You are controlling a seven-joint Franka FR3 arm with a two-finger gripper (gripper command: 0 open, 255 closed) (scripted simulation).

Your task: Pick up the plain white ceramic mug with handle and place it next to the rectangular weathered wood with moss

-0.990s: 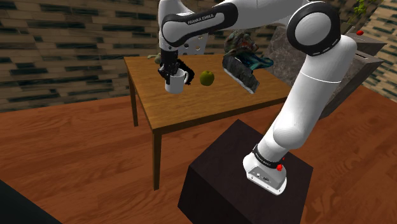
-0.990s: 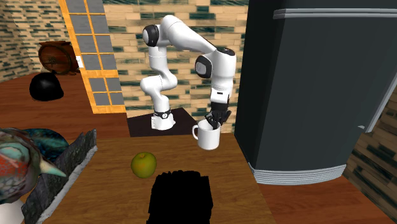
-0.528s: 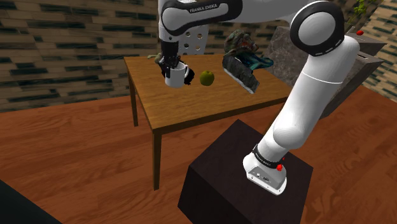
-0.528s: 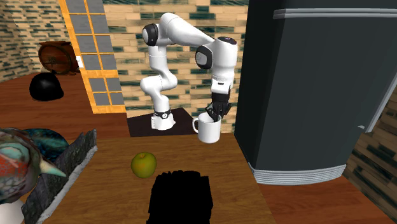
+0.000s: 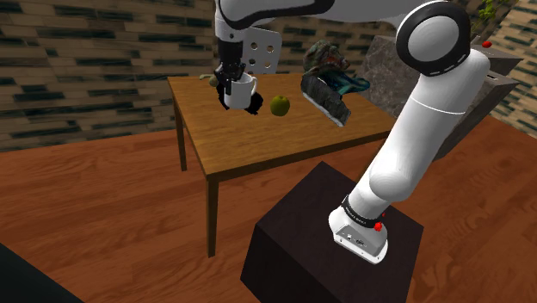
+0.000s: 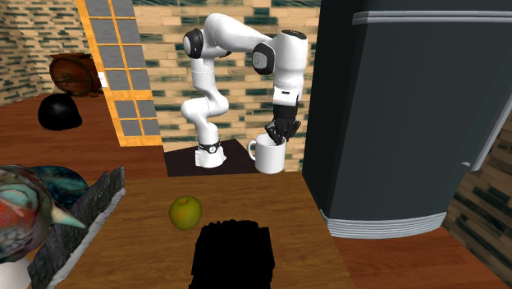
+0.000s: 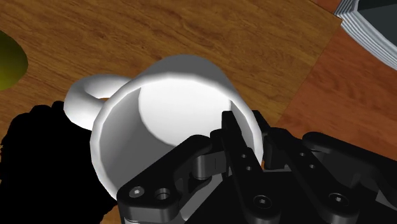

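Note:
The plain white mug [image 5: 240,91] [image 6: 269,156] hangs in the air above the wooden table [image 5: 258,142], handle to one side. My black gripper [image 5: 229,76] [image 6: 279,135] is shut on its rim. In the wrist view one finger is inside the mug [image 7: 172,95] and the other outside, with the gripper [image 7: 251,137] clasping the wall opposite the handle. The rectangular grey weathered slab [image 5: 325,97] [image 6: 82,217] lies tilted on the table, toward the shoulder view's right, apart from the mug.
A green apple [image 5: 280,105] [image 6: 185,212] [image 7: 9,60] sits between mug and slab. A bird-like figure [image 5: 327,58] [image 6: 25,209] stands by the slab. A pure black shape [image 6: 232,250] lies on the table. A tall dark fridge [image 6: 410,107] stands beside the table.
The gripper has risen with the mug clasped in it, lifting it higher above the table. Apple and slab have not moved.

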